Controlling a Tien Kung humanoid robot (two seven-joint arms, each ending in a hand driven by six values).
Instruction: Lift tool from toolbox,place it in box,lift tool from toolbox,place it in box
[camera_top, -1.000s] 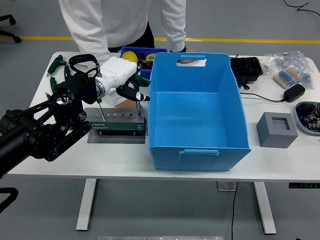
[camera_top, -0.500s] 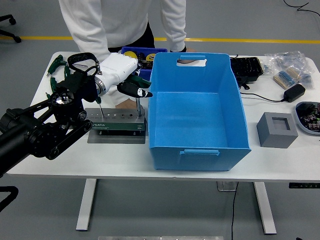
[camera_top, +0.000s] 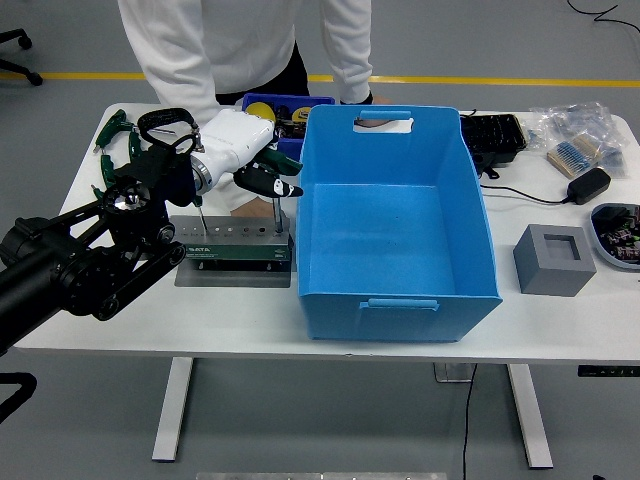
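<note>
The toolbox (camera_top: 232, 246) is a grey and green tool rack on a grey mat at the table's left. My left hand (camera_top: 262, 172), white with dark fingertips, is shut on the dark handle of a screwdriver (camera_top: 274, 205) above the rack's right end. The screwdriver's thin shaft points down at the rack. I cannot tell whether its tip is still in the rack. Another thin tool (camera_top: 200, 216) stands at the rack's left end. The blue box (camera_top: 395, 285) stands open and empty just right of the rack. The right arm is out of view.
A person in white stands at the far side. One hand (camera_top: 241, 208) rests behind the rack and the other (camera_top: 377, 122) is at the box's far rim. Green-handled tools (camera_top: 112, 132) lie far left. A grey block (camera_top: 554, 260), cables and parts bags are at the right.
My left hand rose slightly with the screwdriver, then settled a little lower again. The rack, the box and the person's hands stay where they were.
</note>
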